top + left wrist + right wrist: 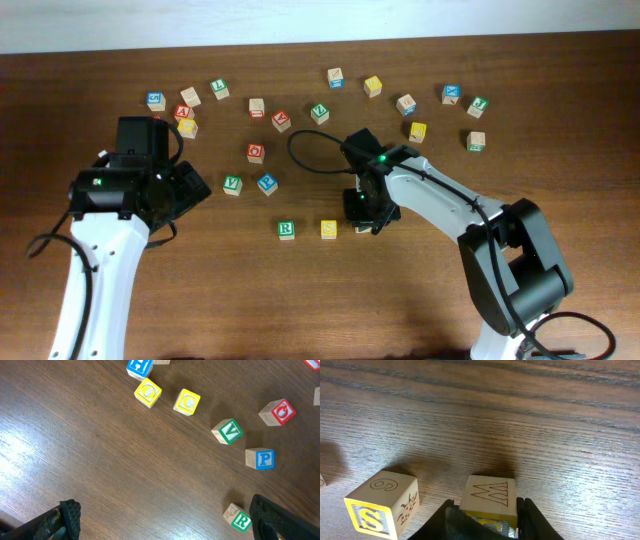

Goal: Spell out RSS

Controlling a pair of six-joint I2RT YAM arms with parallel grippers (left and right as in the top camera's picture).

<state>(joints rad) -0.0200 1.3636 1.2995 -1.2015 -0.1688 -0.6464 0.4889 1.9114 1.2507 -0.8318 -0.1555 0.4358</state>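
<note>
The green R cube (286, 229) lies at the front centre of the table, with a yellow S cube (328, 229) just to its right. My right gripper (365, 212) is low just right of that S cube. In the right wrist view it (485, 512) is shut on a yellow-faced cube (487, 492) with a W on its upper side; its yellow face is mostly hidden. The S cube (380, 502) lies close to its left. My left gripper (192, 185) is open and empty at the left. In the left wrist view (165, 517) the R cube (237, 519) lies by its right finger.
Several other letter cubes are scattered across the back of the table, from a cluster at the far left (185, 110) to the far right (476, 140). A green V (227, 431), blue P (260, 458), red cube (277, 411), yellow O (148, 392) and yellow C (187, 401) lie ahead of my left gripper.
</note>
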